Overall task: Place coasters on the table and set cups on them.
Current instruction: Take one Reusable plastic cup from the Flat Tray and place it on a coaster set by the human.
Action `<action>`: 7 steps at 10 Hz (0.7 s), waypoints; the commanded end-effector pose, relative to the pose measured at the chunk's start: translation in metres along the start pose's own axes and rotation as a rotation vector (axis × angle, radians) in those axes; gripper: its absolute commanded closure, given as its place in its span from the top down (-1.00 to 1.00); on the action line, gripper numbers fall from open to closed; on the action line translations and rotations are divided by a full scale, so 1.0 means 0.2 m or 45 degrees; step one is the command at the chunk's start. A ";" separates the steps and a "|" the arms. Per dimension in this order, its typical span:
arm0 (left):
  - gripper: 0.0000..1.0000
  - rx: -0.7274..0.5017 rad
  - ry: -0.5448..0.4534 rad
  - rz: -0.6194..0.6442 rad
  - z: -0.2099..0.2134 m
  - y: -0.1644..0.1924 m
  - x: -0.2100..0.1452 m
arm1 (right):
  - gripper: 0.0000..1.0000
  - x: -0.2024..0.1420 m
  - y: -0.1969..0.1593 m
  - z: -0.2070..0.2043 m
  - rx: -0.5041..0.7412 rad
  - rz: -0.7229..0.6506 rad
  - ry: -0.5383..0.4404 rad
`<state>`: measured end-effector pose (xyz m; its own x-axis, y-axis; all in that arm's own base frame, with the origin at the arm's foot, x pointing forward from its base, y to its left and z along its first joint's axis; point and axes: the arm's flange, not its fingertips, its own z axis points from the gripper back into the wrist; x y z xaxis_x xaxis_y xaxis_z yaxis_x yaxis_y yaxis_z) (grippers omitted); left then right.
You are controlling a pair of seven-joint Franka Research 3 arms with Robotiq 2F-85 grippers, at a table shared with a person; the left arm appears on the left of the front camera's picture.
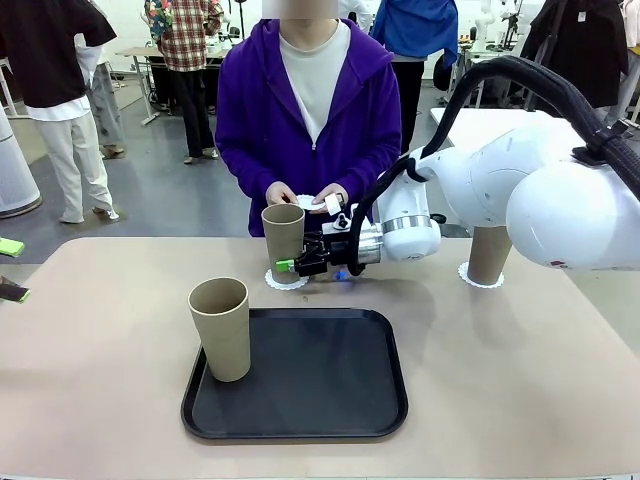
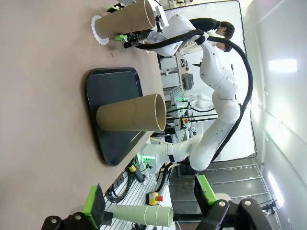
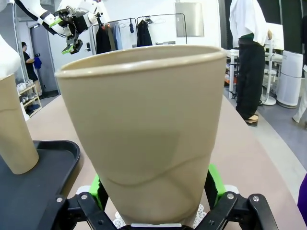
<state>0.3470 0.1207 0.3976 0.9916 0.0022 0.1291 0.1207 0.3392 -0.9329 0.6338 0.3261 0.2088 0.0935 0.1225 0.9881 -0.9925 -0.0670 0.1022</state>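
Observation:
A tan cup (image 1: 283,232) stands on a lacy white coaster (image 1: 285,279) at the far middle of the table (image 1: 100,400). My right gripper (image 1: 290,265) is at the cup's base, and its green pads (image 3: 214,179) press the sides of the cup (image 3: 144,129). A second cup (image 1: 487,255) stands on a coaster (image 1: 480,278) at the right, partly behind my right arm. Another cup (image 1: 222,328) stands on the black tray (image 1: 295,375). The person holds a coaster (image 1: 312,203) in both hands. My left gripper (image 2: 148,199) is open with nothing in it, at the table's left edge (image 1: 8,270).
The black tray (image 2: 115,96) lies at the near middle with one cup (image 2: 129,117) on its left part. The person stands close against the far edge. The table's left and near right parts are bare.

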 end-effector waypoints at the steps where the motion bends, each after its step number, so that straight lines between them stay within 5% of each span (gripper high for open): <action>1: 1.00 -0.014 -0.013 -0.006 0.00 -0.01 0.00 | 1.00 0.04 -0.01 0.00 0.018 -0.037 0.070; 7: 1.00 -0.014 -0.013 -0.006 0.00 -0.01 0.00 | 1.00 0.12 0.02 0.05 0.059 -0.080 0.124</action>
<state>0.3470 0.1207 0.3976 0.9916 0.0022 0.1291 0.1207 0.3392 -0.9330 0.6347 0.3245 0.2268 0.1323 0.1850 0.9738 -0.9841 -0.0933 0.1514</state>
